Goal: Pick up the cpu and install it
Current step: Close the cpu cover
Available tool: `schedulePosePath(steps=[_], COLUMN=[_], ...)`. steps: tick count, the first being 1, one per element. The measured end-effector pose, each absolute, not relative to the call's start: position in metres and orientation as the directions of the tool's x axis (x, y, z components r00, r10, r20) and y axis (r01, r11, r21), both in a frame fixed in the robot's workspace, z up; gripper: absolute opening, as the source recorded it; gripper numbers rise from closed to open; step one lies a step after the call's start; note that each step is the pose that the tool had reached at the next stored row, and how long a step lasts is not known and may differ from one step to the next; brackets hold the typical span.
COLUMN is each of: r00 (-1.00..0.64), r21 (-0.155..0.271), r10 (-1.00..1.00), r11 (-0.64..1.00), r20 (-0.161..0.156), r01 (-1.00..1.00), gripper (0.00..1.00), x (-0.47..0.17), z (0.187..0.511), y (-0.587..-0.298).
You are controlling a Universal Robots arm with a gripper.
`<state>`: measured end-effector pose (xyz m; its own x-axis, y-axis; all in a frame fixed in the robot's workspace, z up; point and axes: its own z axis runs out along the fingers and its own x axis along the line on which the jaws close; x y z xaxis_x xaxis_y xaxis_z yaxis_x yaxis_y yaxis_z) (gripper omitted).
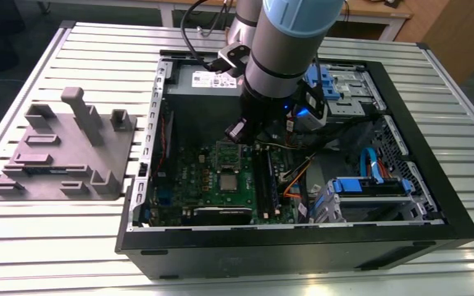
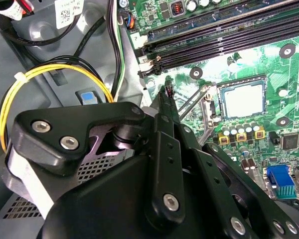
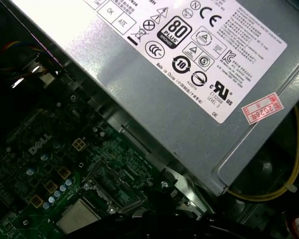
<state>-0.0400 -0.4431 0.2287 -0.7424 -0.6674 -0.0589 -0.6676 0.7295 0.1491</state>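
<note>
One cpu (image 1: 231, 180) in motherboard (image 1: 189, 185) socket; one claw (image 2: 165, 94) above, fingers together, empty.

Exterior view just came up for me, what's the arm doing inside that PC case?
The arm has its tool down inside the open computer case, above the green motherboard. The cpu already lies flat in its socket on the board; in the second wrist view it sits apart from the tool, framed by the socket. The grey power supply sits alongside the board.

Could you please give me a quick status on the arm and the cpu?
Gripper inside the computer case, above the green board. Cpu lying in its socket, untouched. Yellow wires beside the gripper.
</note>
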Motion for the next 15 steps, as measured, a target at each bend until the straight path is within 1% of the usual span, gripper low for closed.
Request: schedulePosePath(steps=[11, 15], r00=[-0.742, -0.715], r21=[0.149, 0.149], r10=[-0.668, -0.697], r11=[0.729, 0.702], r20=[-0.059, -0.059], r01=[-0.668, -0.697], gripper=[0.10, 0.10], x=[-0.0400, -0.0402], z=[0.2287, 0.2288], y=[-0.4431, -0.4431])
